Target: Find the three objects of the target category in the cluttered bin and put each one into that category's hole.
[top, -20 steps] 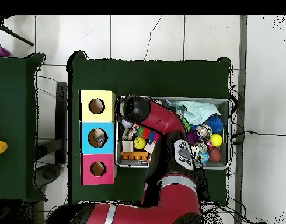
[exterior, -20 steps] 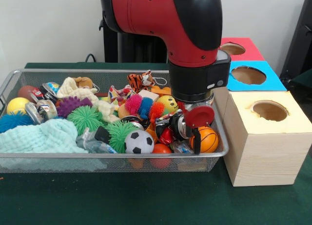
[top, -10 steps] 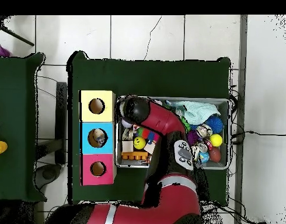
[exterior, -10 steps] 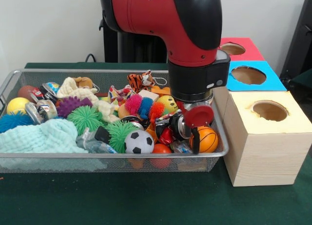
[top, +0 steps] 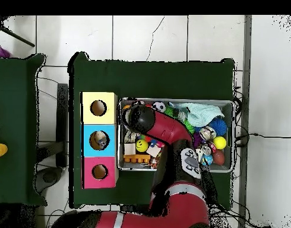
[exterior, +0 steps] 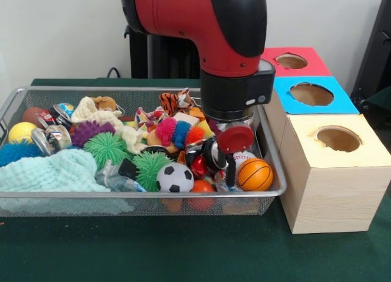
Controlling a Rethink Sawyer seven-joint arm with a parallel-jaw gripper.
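The red and black arm [exterior: 208, 25] is seen shifted towards the middle of the silver wire-mesh bin [exterior: 140, 199] compared with half a second ago, and the gripper [exterior: 229, 157] now hangs just beside the orange basketball-patterned ball [exterior: 255, 174], which is fully uncovered near the bin's front right corner in the front view. A white baseball with red stitching [exterior: 243, 157], hidden before, is now exposed behind that ball. Whether the gripper is open or closed cannot be told, and nothing can be seen held in it; a round red disc on it faces the camera.

No brand, label or writing can be read.

In the front view a black and white football-patterned ball [exterior: 175, 177] is seen at the bin's front edge, with a pale green knitted cloth [exterior: 52, 172] towards the front left corner. The pale wooden box with a round hole [exterior: 333, 169], the blue-topped box [exterior: 311, 94] and the red-topped box [exterior: 292, 60] stand in a row against the bin's right side.

Only in the overhead view is a small object shown lying inside the blue box's hole [top: 100, 140]; there the arm covers the gripper.
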